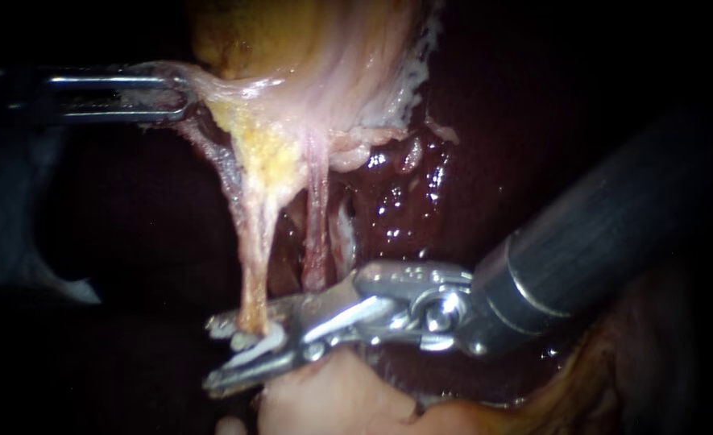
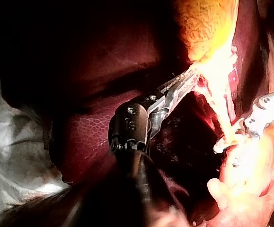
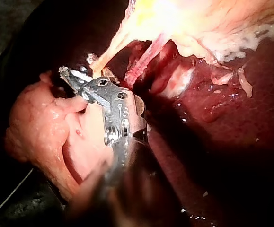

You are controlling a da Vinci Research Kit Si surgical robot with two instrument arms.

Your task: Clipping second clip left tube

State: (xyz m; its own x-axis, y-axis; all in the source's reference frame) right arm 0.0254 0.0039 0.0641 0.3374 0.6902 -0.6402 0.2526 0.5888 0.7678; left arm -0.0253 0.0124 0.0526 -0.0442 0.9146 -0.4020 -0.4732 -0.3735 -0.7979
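readable text: none | labels, brands: none | numbers: none | signs: none in any view

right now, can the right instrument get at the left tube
Likely yes: the right instrument has open jaws astride the left tube, nothing lies between, and the left instrument grips the gallbladder, pulling the tube taut.

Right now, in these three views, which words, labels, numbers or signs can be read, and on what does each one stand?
No text can be read.
Left instrument: small marks on its wrist piece in the left wrist view, too small and blurred to read.
Right instrument: faint marks on its wrist piece in the right wrist view, also unreadable.
Gallbladder, liver, left tube: no writing or signs.
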